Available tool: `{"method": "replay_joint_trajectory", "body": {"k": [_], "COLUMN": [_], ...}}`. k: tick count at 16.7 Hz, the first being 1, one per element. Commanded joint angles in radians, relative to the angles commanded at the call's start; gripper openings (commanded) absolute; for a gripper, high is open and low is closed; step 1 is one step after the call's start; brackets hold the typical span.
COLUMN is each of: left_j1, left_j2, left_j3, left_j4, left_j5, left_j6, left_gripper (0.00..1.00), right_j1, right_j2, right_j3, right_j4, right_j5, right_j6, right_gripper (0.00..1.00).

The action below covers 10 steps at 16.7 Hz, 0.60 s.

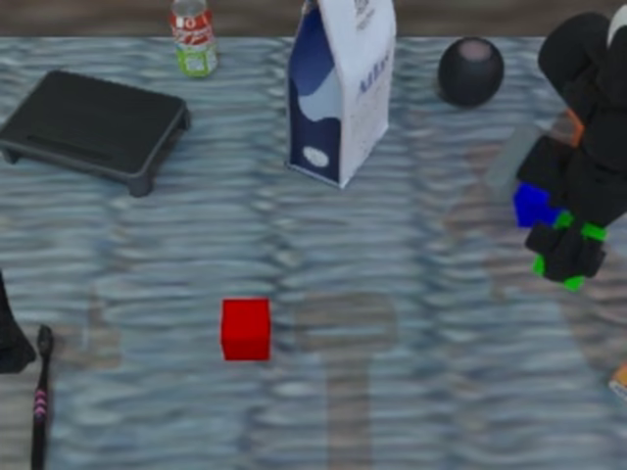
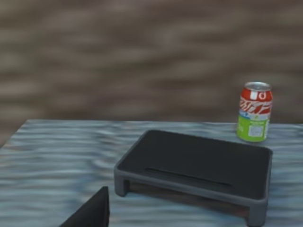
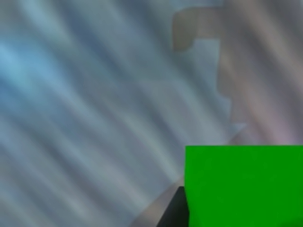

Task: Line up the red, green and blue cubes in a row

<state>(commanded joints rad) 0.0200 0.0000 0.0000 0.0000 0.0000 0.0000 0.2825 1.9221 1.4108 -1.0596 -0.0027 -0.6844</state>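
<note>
The red cube (image 1: 245, 328) sits alone on the table, left of centre and towards the front. At the right side, my right gripper (image 1: 566, 253) is shut on the green cube (image 1: 592, 232), and only green corners show around the black fingers from above. In the right wrist view the green cube (image 3: 244, 184) fills the near corner beside one dark finger (image 3: 174, 210). The blue cube (image 1: 534, 204) lies just left of that gripper, half hidden by the arm. My left gripper (image 1: 12, 343) is parked at the left edge, open, with one finger (image 2: 92, 213) in view.
A black tray (image 1: 93, 127) stands at the back left with a soda can (image 1: 194, 37) behind it. A tall milk carton (image 1: 343, 88) is at the back centre and a dark ball (image 1: 470, 70) to its right. A toothbrush (image 1: 41, 392) lies front left.
</note>
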Motion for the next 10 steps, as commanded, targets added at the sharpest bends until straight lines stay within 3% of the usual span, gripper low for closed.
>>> {"method": "replay_joint_trajectory", "body": {"k": [4, 10], "left_j1": [0.0, 0.0], "left_j2": [0.0, 0.0], "left_j3": [0.0, 0.0], "left_j4": [0.0, 0.0], "left_j5": [0.0, 0.0], "left_j6": [0.0, 0.0], "left_gripper": [1.0, 1.0], "right_j1": [0.111, 0.434], "right_j2": [0.069, 0.223], "right_j3": [0.111, 0.392], "right_j4": [-0.053, -0.179], "right_j5": [0.0, -0.001], "right_j6": [-0.018, -0.055], "right_gripper": [0.0, 0.0]}}
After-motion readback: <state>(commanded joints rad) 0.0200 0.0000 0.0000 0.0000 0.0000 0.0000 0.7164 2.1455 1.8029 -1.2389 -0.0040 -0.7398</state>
